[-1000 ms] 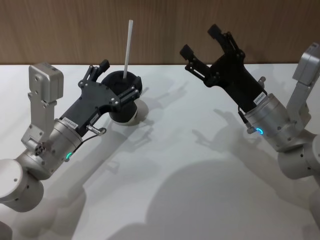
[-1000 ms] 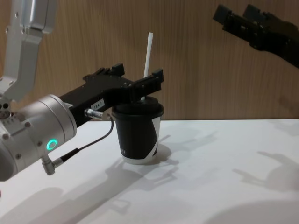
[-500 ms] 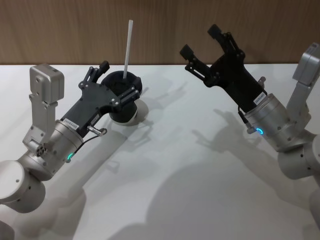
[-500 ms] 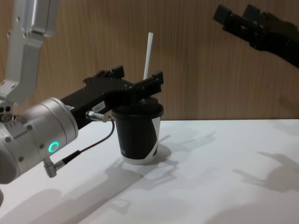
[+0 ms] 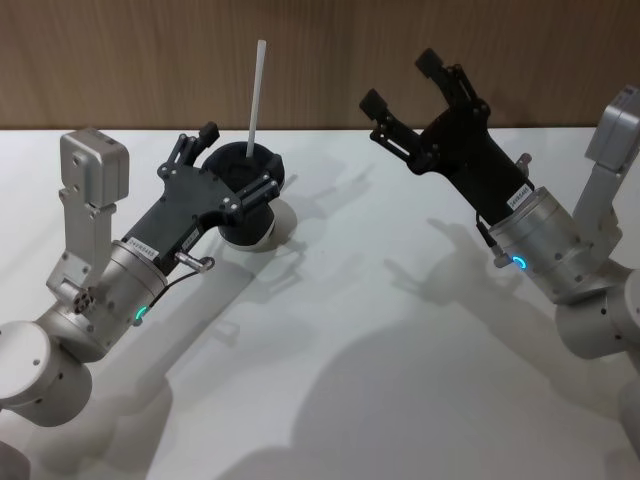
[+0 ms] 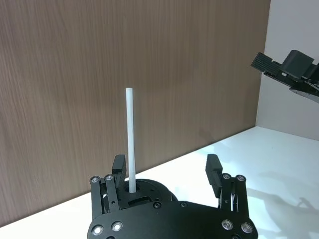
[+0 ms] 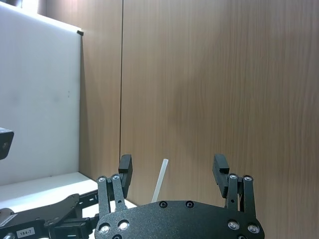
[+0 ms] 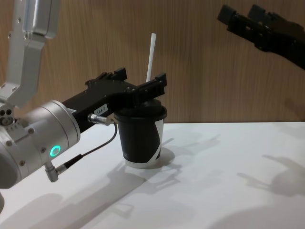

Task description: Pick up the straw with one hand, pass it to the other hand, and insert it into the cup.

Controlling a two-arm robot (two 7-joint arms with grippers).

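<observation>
Straw (image 5: 256,98): we find it standing nearly upright in the cup, lower end through the lid, upper part rising well above the cup against the wood wall.
Straw, other views: we see it from the side in the chest view (image 8: 150,57), close up in the left wrist view (image 6: 131,140), and far off in the right wrist view (image 7: 160,180).
Cup (image 8: 140,138): we record it upright on the white table (image 5: 380,330), toward the robot's left, black with a white curved patch, white base rim and black lid.
Left gripper (image 5: 236,160): we note it level with the cup's lid, fingers spread wide, one on each side of the straw; they touch neither straw nor lid as far as we can tell, and they hold nothing.
Left gripper, chest view (image 8: 140,81): we see it come in from the left on its silver wrist with the green ring.
Right gripper (image 5: 408,80): we log it raised high over the table's far right, well apart from the cup, fingers wide apart and empty.
Backdrop: we list a wood-panelled wall (image 5: 120,60) behind the table.
</observation>
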